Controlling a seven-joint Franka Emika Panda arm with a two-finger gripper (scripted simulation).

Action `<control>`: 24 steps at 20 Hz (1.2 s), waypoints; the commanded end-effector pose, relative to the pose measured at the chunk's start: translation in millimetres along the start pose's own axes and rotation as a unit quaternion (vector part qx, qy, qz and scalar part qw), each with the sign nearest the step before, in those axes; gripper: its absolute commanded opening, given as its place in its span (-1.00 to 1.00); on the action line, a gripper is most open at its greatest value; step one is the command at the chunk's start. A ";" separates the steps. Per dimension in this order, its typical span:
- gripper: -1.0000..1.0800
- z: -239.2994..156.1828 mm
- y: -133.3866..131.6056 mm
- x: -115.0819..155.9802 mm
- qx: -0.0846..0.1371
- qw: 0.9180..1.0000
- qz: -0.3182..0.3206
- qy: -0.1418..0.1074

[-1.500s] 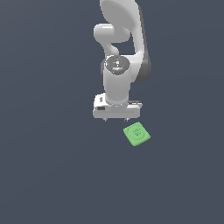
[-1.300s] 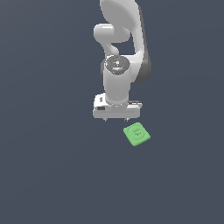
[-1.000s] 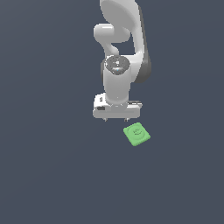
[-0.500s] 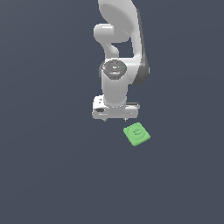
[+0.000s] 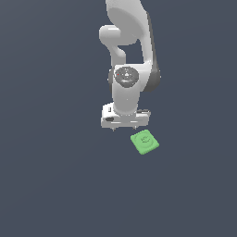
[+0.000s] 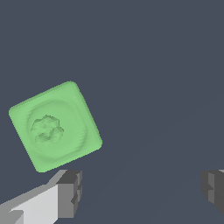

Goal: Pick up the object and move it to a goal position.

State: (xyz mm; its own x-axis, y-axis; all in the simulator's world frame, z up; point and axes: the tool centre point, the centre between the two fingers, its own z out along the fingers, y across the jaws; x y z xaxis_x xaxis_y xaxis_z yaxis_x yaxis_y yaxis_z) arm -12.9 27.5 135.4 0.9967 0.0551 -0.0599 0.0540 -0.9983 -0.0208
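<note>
Hand point(image 5: 125, 128) points down, fingers point(image 6: 65, 192) spread wide apart, nothing between them. Green square block point(image 5: 145, 142) lies flat on the dark table point(image 5: 55, 176), near the hand, outside the finger gap and beside one fingertip, not touching. Block sits rotated relative to the finger line.

Object point(image 5: 145, 142): bright-green, plastic-like, matt; smooth edges w/ rounded corners; a shallow embossed round mark is seen on top, its centre rough and lumpy in the wrist view point(image 6: 53, 126); no gloss is noted. Arm point(image 5: 126, 88): white casing, smooth, plastic-looking, soft sheen w/ light shading; a grey ribbed disc is set in the joint cap. Gripper point(image 5: 125, 128): fingers point(image 6: 69, 193) are rendered w/ white smooth bodies and dark-grey matt pads, faintly stepped. Floor point(image 5: 55, 185): flat slate-blue, matt, untextured.
</note>
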 end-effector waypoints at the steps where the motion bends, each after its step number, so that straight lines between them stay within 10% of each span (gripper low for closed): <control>1: 0.92 7.6 -14.1 3.5 -0.003 1.000 -0.027 0.003; 12: 0.92 52.6 -102.5 17.4 -0.016 0.981 -0.192 0.025; 24: 0.92 74.4 -109.2 17.8 -0.016 0.978 -0.204 0.026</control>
State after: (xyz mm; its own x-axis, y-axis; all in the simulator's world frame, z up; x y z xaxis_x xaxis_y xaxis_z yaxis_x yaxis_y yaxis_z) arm -5.0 138.7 69.1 0.8940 0.4480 -0.0009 0.4480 -0.8940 -0.0005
